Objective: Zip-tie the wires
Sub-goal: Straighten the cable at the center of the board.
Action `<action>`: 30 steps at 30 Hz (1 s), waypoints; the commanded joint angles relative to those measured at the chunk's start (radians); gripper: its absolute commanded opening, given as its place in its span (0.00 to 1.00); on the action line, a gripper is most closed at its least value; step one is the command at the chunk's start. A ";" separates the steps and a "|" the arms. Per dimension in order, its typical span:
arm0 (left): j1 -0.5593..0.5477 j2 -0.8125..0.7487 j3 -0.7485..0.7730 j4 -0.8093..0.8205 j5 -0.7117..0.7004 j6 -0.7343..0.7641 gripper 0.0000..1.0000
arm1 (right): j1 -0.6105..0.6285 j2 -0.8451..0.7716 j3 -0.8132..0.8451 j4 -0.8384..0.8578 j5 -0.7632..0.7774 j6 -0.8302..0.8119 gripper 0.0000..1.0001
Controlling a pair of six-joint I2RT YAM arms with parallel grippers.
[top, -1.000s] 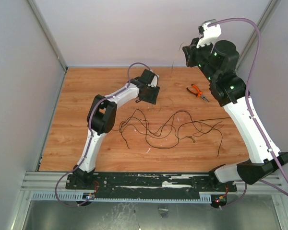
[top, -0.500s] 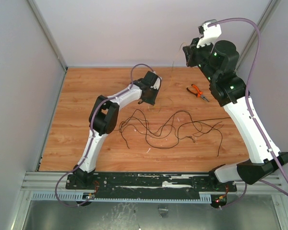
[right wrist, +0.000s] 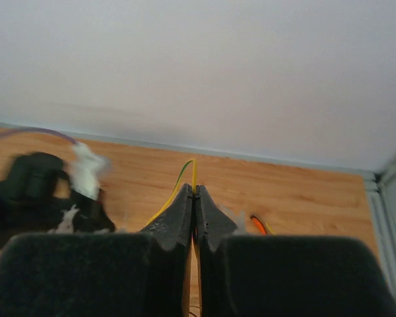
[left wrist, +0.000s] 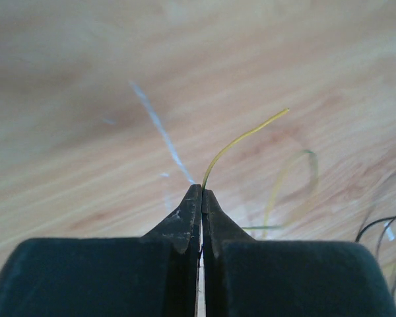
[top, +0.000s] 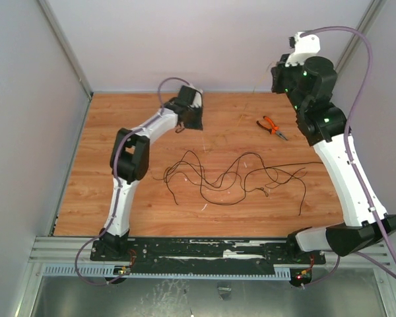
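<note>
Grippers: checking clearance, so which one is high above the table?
The right gripper, high above the table; the left gripper hangs low over it.

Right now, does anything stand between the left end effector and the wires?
Nothing visible does. Only bare table lies between the left end effector and the wires. The pliers lie off to the right, clear of that path. The end effector is, however, shut on a thin yellow strand.

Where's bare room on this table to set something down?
Bare wood: the left strip between the white left arm and grey wall; the near edge below the tangle of thin black wires. Crowded: centre, and around the orange-handled pliers.
</note>
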 commanded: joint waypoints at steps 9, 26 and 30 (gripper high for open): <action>0.341 -0.490 -0.175 0.362 0.059 -0.201 0.00 | -0.414 -0.116 -0.121 -0.067 -0.011 0.094 0.00; 0.705 -1.029 -0.774 0.455 0.125 -0.301 0.00 | -0.830 -0.116 -0.416 -0.073 0.229 0.180 0.00; 0.843 -1.069 -0.855 0.483 0.146 -0.345 0.00 | -0.925 -0.125 -0.497 -0.031 0.231 0.180 0.00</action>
